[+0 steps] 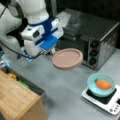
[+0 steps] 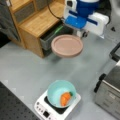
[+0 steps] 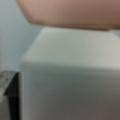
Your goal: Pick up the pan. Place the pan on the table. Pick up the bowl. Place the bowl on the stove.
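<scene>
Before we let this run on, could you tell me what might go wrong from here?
The gripper holds the pink pan in the air by its short handle alone, so it could tilt or slip out.

In a front view the pan hangs close to the wooden cabinet's corner, which a swing could clip.

The teal bowl with a carrot already sits on the stove; a low pass could knock it.

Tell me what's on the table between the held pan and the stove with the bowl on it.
Nothing: in both front views only bare grey table separates the pan, held up by the gripper, from the stove carrying the bowl.
</scene>
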Robot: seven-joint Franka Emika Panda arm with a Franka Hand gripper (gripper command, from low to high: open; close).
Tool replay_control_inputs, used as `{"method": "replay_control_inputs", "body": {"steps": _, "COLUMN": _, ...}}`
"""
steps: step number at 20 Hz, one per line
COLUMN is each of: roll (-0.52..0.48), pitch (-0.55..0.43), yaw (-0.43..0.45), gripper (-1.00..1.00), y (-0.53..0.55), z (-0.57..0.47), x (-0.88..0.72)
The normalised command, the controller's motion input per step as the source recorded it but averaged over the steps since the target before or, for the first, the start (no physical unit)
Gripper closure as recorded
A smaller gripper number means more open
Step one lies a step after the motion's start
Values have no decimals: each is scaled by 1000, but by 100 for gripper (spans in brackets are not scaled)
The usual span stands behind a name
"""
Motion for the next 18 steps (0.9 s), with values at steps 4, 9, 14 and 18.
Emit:
{"method": "replay_control_inputs", "body": {"steps": 4, "roll": 189, "pitch": 248, "yaw": 61, "gripper": 100, "y": -162, "z": 278, "x": 398}}
{"method": "replay_control_inputs", "body": {"steps": 9, "roll": 182, "pitch": 249, "yaw": 76, "gripper": 100, "y": -199, "z": 292, "x": 493}}
{"method": "replay_control_inputs", "body": {"steps": 14, "roll": 135, "pitch": 262, "yaw": 106, "gripper": 100, "y": -219, "z": 275, "x": 533}}
{"method": "replay_control_inputs", "body": {"steps": 18, "roll": 100, "pitch": 262, "yaw": 127, "gripper": 100, "y": -249, "z": 251, "x": 548}}
